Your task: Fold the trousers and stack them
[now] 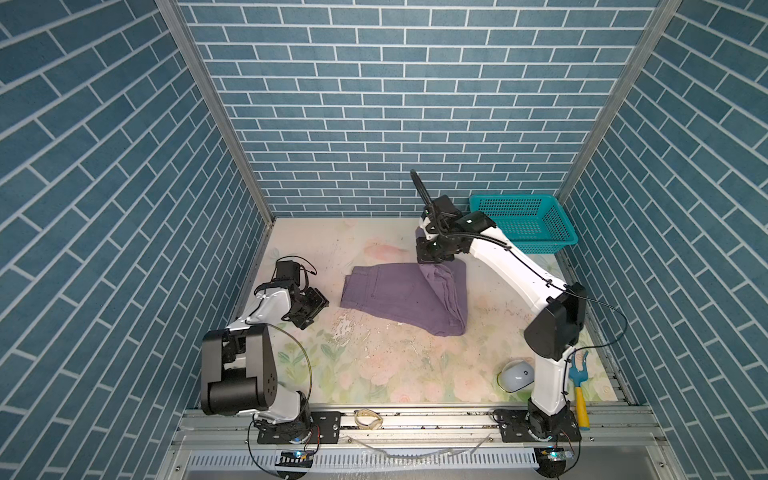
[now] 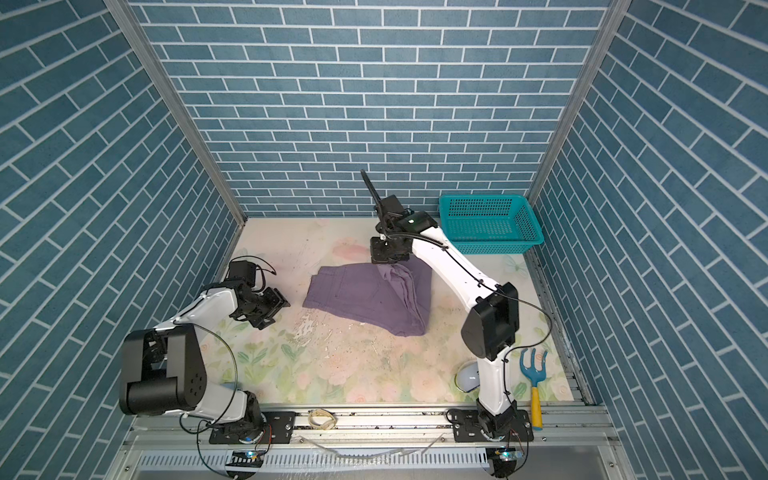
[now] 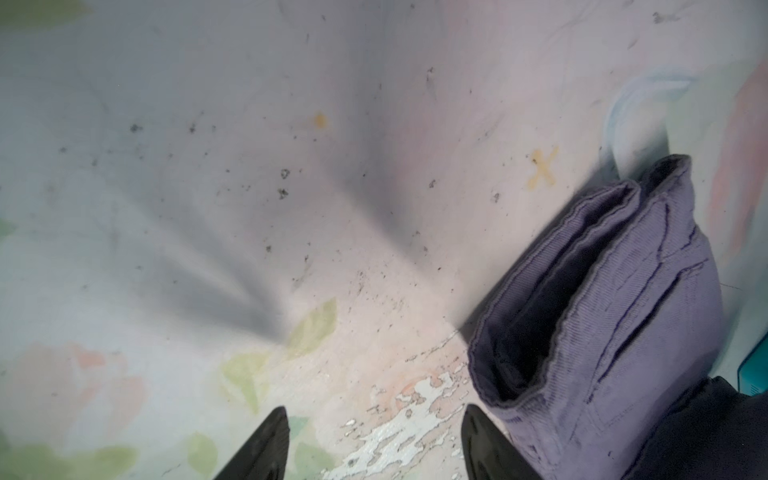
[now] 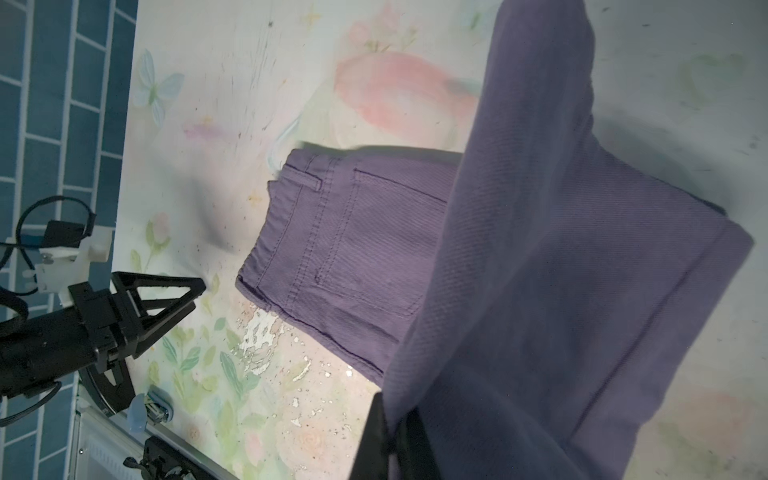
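Jaws of the right gripper (image 1: 432, 262) are pressed together on a raised fold of the trousers (image 1: 386, 295), at the garment's 1 o'clock edge; the cloth drapes from this pinch down toward its 5 o'clock corner. Jaws of the left gripper (image 1: 316, 311) stand spread and hold nothing, just off the garment's 9 o'clock end. The trousers lie folded at the middle of the table (image 1: 374, 374). A teal basket (image 1: 523, 226) occupies the table's 2 o'clock corner, apart from the cloth.

2 white arms (image 1: 511, 266), black joints (image 1: 555, 328), black cables (image 1: 419, 185).
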Action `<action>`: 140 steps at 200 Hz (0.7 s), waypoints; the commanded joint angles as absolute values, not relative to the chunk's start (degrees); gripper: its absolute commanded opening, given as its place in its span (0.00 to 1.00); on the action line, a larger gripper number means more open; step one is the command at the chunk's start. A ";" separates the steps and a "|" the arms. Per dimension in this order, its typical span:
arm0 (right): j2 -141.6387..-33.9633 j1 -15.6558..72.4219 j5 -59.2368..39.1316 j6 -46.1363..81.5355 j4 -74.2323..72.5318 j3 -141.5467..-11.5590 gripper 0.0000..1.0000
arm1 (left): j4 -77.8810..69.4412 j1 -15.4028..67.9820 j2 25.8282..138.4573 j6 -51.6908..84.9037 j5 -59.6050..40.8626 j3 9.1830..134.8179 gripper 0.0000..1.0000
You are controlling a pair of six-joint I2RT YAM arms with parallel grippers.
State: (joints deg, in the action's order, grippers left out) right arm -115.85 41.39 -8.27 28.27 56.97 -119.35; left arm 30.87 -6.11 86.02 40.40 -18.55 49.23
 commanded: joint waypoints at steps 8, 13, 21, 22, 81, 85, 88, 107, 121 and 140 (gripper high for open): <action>-123.54 44.95 -10.26 30.20 60.25 -131.53 0.00 | 27.30 -4.70 88.89 41.28 -20.05 48.69 0.67; -124.98 45.48 -10.73 30.48 60.50 -133.26 0.00 | 26.79 -4.31 89.52 41.39 -20.33 48.73 0.67; -127.93 46.37 -11.46 31.06 60.77 -135.81 0.00 | 26.02 -3.42 90.46 41.54 -20.47 48.86 0.67; -128.26 46.48 -11.53 31.09 60.80 -136.15 0.00 | 25.93 -3.29 90.62 41.56 -20.43 48.86 0.67; -138.19 49.92 -14.47 33.92 59.47 -145.80 0.00 | 23.78 2.31 96.69 42.95 -19.49 51.76 0.65; -138.52 50.17 -14.90 34.05 59.00 -145.81 0.00 | 23.61 2.54 96.90 42.98 -19.51 51.77 0.65; -138.74 50.27 -15.27 34.16 58.65 -145.81 0.00 | 23.52 2.59 97.05 43.06 -19.45 51.77 0.66; -140.17 51.36 -17.49 34.71 56.27 -145.79 0.00 | 23.40 3.08 97.69 43.26 -19.41 51.79 0.65; -141.23 52.19 -18.36 35.06 54.80 -145.77 0.00 | 23.29 3.25 97.78 43.40 -19.38 51.68 0.65; -142.67 52.87 -21.67 35.96 51.71 -144.86 0.14 | 23.77 3.25 97.65 43.33 -19.25 51.64 0.64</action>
